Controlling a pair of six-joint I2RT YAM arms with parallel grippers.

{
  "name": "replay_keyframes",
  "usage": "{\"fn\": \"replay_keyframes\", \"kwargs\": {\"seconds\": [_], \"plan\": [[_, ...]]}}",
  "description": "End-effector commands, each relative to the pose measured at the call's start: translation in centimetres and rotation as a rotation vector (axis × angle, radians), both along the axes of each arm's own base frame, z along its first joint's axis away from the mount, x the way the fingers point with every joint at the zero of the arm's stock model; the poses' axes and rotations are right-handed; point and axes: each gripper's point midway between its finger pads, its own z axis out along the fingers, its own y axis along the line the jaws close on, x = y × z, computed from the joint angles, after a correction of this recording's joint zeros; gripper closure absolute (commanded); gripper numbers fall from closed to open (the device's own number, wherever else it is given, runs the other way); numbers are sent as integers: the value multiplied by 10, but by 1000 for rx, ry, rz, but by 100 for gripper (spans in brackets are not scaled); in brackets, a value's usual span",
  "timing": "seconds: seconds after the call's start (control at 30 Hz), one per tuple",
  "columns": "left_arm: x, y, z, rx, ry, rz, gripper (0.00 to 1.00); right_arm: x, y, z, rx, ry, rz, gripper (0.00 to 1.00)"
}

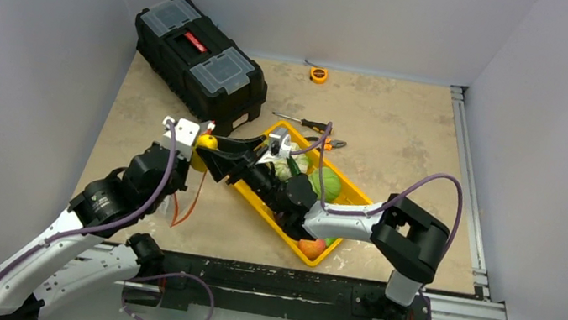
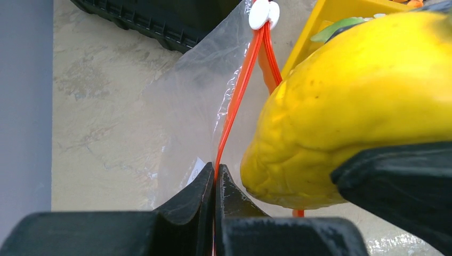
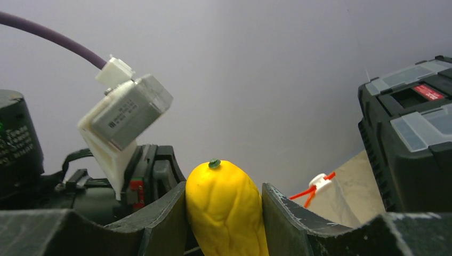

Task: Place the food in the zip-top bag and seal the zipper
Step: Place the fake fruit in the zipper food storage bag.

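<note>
Right tool [image 3: 224, 188] clamping yellow squash [image 3: 225, 224], long axis seemingly upright, stem up, left tool [image 2: 215, 176] pinching the zipper [image 2: 242, 85]

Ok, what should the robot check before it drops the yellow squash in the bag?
1. The right gripper is shut on the yellow squash: ok.
2. The left gripper pinches the zipper: ok.
3. The white slider sits at the strip's far end: ok.
4. The zip-top bag mouth is open wide enough: cannot tell.
5. The squash is right over the mouth: cannot tell.
</note>
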Motion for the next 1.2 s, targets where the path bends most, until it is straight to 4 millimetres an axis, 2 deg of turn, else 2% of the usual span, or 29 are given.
{"fn": "replay_keyframes", "kwargs": {"seconds": [0.0,0.23,0.33,0.4,0.63,0.77,0.9,1.17], "plan": [[3,1,11,-33,-45,22,100,0,-8,29,93,-32,-24,100],[3,2,11,-29,-45,27,100,3,-5,5,18,0,-35,100],[3,3,12,-31,-48,32,100,1,0,-5,-16,14,-9,93],[3,4,12,-29,-49,35,100,0,1,-11,-32,24,1,86],[3,5,12,-29,-50,40,100,-4,6,-26,-91,53,28,47],[3,5,12,-29,-50,41,100,-3,5,-31,-142,75,9,28],[3,5,12,-28,-49,42,100,4,2,-33,-205,109,-30,22],[4,5,11,-21,-44,40,100,6,-16,-38,-339,129,-84,21]]}}
